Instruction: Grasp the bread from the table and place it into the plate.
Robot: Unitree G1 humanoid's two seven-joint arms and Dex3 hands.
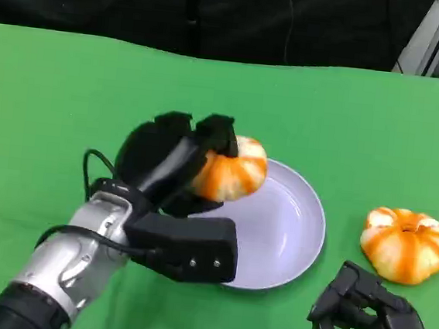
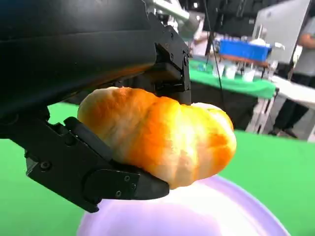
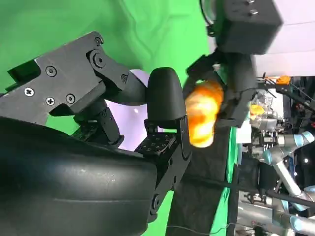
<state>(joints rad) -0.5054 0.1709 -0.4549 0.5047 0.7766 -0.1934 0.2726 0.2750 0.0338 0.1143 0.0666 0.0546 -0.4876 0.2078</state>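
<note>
Gripping the bread (image 1: 230, 175) in the left robot hand (image 1: 175, 160), black fingers (image 1: 216, 133) clamped over its top and far side, over the far-left rim of the plate (image 1: 294, 234). Held clear of the plate's surface, as seen from the left wrist: orange-and-white ridged bread (image 2: 162, 140) pinched between an upper finger (image 2: 170, 69) and a lower finger (image 2: 98, 172), pale plate (image 2: 206, 211) beneath with a gap between. Reaching in from the lower left on a silver forearm (image 1: 70, 263), a black cable looped beside the wrist. Resting on the green bench (image 1: 53, 117), plate just right of centre, white and shallow. Lying to the right of the plate, apart from it, a second bread (image 1: 405, 243) of the same striped kind, touched by nothing. Sitting low at the lower right, near that second bread but not on it, the right robot hand (image 1: 367, 323), fingers curled inward with nothing in them. Seen from the right wrist: its own curled fingers (image 3: 165, 101) in front, the left robot hand (image 3: 231, 64) beyond with the bread (image 3: 202, 113) in its grasp. Standing in the background of the left wrist view, a person (image 2: 300, 73) by cluttered tables.
</note>
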